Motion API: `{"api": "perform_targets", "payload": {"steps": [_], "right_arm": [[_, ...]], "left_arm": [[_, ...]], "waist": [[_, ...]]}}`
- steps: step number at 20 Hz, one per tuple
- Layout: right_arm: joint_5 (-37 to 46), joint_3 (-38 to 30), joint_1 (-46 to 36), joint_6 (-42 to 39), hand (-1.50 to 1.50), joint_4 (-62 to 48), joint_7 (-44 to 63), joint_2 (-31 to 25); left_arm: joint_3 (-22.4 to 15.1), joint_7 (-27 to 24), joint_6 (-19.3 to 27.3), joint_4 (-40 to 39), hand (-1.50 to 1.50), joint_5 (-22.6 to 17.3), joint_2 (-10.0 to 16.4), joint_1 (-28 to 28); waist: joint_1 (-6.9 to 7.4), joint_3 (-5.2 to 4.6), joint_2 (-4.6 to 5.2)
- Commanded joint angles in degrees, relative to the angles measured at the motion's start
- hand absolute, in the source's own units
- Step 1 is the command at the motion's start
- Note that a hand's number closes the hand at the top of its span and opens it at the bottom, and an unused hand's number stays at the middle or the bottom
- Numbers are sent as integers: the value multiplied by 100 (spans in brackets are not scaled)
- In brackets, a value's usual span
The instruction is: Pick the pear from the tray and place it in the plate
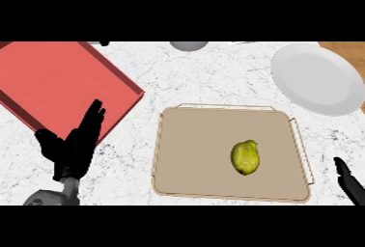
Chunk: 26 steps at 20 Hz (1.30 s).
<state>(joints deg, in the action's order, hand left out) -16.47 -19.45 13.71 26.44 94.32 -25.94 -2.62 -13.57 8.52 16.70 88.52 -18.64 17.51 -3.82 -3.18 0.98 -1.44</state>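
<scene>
Pear (246, 157) lies on tray (192, 164); plate (317, 79) well apart.
We see left hand (71, 148) straight-fingered; right hand (349, 182) state: cannot tell.

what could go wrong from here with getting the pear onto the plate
The pear lies on its side, loose on the tray, so a nudge from the right hand might roll it away. The tray's raised rim stands between pear and plate; a low carry could catch it. The plate looks shallow, so the pear may roll off when released.
</scene>
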Motion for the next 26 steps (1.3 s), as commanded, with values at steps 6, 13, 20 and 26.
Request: {"api": "perform_targets", "payload": {"steps": [6, 13, 20, 26], "right_arm": [[1066, 933, 1775, -807, -150, 865, 966, -879], [2065, 1580, 2303, -655, -150, 2474, 2886, -1398], [3816, 2764, 1430, -171, -150, 2632, 4581, -1006], [4317, 3013, 797, -510, -150, 2305, 5641, -878]], "left_arm": [[-367, 267, -164, -352, 0, 29, -79, 424], [-254, -43, -418, -525, 0, -32, -17, 686], [-153, 196, -431, -734, 0, 71, -105, 250], [-53, 401, -521, -652, 0, 71, -158, 126]], "waist": [[228, -123, 169], [352, -120, 168], [358, -106, 166], [325, -101, 152]]}}
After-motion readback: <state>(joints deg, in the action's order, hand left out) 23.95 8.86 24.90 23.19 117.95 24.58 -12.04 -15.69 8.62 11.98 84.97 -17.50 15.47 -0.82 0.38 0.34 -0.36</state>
